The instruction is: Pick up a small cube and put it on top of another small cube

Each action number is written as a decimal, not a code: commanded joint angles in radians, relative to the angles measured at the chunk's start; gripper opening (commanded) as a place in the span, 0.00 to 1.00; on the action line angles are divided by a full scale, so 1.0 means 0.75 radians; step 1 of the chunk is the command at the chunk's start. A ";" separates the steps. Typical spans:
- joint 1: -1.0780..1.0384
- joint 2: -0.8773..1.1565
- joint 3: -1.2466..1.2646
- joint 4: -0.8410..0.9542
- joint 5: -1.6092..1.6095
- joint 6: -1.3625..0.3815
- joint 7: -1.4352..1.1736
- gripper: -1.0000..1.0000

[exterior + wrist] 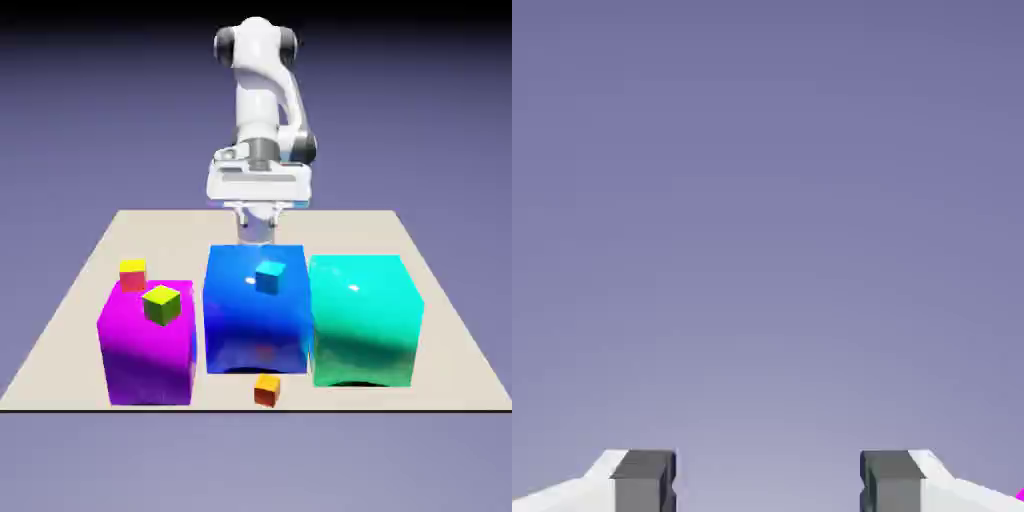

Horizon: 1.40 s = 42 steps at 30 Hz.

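Nearest the lens: tiny cube with orange top and red sides (pixel 266 389), on the table just in front of the large glossy deep-blue block (pixel 256 310), the landmark for these notes.

Left of that block: large glossy magenta block (pixel 146 345) carrying a small yellow-green cube (pixel 162 304); behind it a tiny yellow-topped, pink-sided cube (pixel 132 274). On the deep-blue block's top: tiny light-blue cube (pixel 269 276). Right of it: large glossy teal block (pixel 364 320).

White two-finger gripper (pixel 768 485) behind and above the deep-blue block; jaws well apart, holding nothing; hand view shows backdrop only.

Step in hand, likely: reach over the deep-blue block, descend straight on the orange cube, avoid the block's front face.

Beige tabletop (pixel 440 330), matte, flat. Plain blue-violet backdrop.
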 commanded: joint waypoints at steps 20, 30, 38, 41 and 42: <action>-0.105 0.966 0.088 0.826 0.077 -0.927 0.229 0.50; -0.157 1.450 0.131 1.240 0.115 -1.391 0.343 0.50; -0.157 1.659 0.144 1.230 0.129 -1.306 0.363 0.50; -0.161 1.634 0.143 1.263 0.128 -1.364 0.366 0.00; -0.165 1.609 0.143 1.295 0.127 -1.422 0.368 0.00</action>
